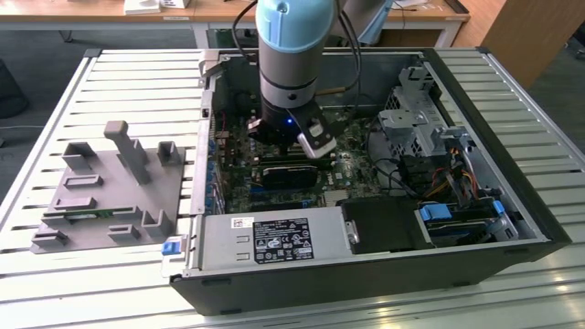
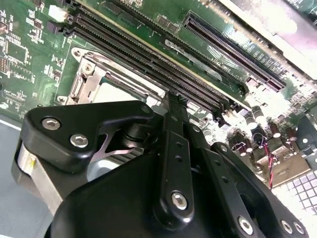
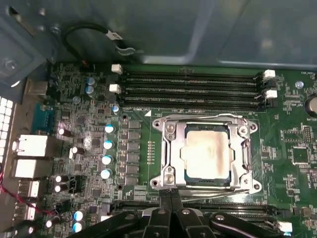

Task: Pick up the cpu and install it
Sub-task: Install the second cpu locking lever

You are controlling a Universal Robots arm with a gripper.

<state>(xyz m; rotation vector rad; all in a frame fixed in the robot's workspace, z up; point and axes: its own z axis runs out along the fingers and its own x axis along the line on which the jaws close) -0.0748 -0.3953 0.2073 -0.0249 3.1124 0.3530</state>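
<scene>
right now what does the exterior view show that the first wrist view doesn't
The exterior view alone takes in the whole open computer case on the slatted table, the grey fixture at that view's left, and the arm reaching down inside. The first wrist view alone shows the cpu seated in its socket frame beside empty memory slots. Both show the green motherboard and the claw, fingers together.

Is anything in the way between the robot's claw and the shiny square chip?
Nothing visible. The cpu lies bare in its socket frame on the motherboard, with the gripper just beside the frame's edge.
</scene>
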